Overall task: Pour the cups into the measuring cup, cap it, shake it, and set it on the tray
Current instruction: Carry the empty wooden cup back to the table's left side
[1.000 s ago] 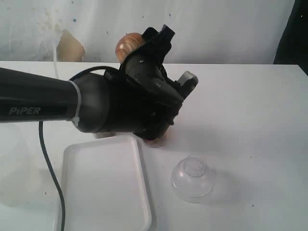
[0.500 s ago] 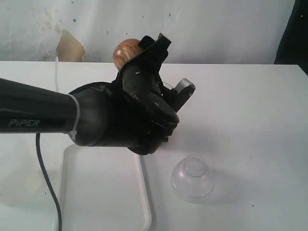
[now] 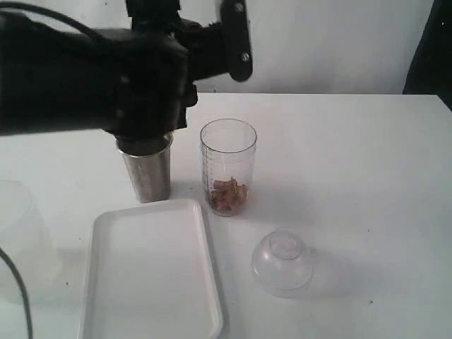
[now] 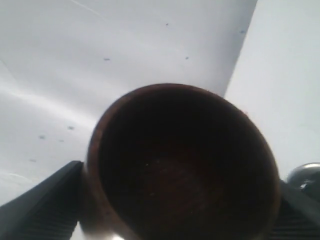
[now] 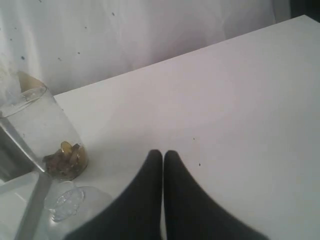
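My left gripper (image 4: 175,200) is shut on the brown wooden cup (image 4: 182,160), whose dark inside looks empty. Ribbed fingers (image 4: 42,205) press on both of its sides. In the exterior view that arm fills the upper left, with one finger (image 3: 236,42) showing and the wooden cup hidden behind it. The steel tumbler (image 3: 147,173) stands upright just under the arm. To its right is the clear measuring cup (image 3: 227,166) (image 5: 42,135), uncapped, with brown pieces at its bottom. The cap (image 3: 282,263) (image 5: 65,202) lies on the table. The white tray (image 3: 148,272) is in front. My right gripper (image 5: 163,155) is shut and holds nothing.
A frosted translucent container (image 3: 18,236) stands at the left edge beside the tray. A white wall closes off the back of the white table (image 3: 353,162). The right gripper hangs over bare tabletop to the right of the cap.
The left arm has risen and swung back to the upper left with the wooden cup. It no longer covers the measuring cup and the steel tumbler. The right gripper stays shut.
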You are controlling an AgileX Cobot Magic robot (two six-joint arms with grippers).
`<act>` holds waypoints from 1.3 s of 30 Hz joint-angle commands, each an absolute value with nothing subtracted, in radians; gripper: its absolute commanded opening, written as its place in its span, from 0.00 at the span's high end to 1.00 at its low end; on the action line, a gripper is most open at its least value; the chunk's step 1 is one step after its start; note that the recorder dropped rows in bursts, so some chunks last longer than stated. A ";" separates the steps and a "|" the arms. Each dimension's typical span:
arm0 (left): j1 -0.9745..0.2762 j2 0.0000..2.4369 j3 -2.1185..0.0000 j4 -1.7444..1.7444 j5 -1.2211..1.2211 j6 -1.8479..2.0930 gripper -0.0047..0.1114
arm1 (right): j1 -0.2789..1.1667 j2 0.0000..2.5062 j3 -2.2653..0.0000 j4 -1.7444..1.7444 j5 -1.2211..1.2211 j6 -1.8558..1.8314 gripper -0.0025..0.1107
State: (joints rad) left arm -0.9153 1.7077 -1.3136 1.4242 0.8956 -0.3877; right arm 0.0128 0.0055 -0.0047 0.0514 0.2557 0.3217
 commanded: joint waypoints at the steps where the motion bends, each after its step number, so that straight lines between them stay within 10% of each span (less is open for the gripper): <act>1: -0.804 1.597 -1.316 1.127 0.700 -0.448 0.96 | 0.018 0.000 0.000 0.051 0.246 0.310 0.98; 16: -0.198 1.384 -1.047 -0.182 0.123 0.276 0.96 | 0.018 0.000 0.000 0.051 0.246 0.310 0.98; 20: -0.084 1.384 -1.062 -0.688 0.225 0.882 0.96 | 0.018 0.000 0.000 0.051 0.246 0.310 0.98; 24: 0.136 1.438 -1.088 -1.580 0.891 1.729 0.96 | 0.018 0.000 0.000 0.051 0.246 0.310 0.98; 39: 0.458 1.883 -1.211 -1.479 1.221 2.066 0.96 | 0.018 0.000 0.000 0.051 0.246 0.312 0.98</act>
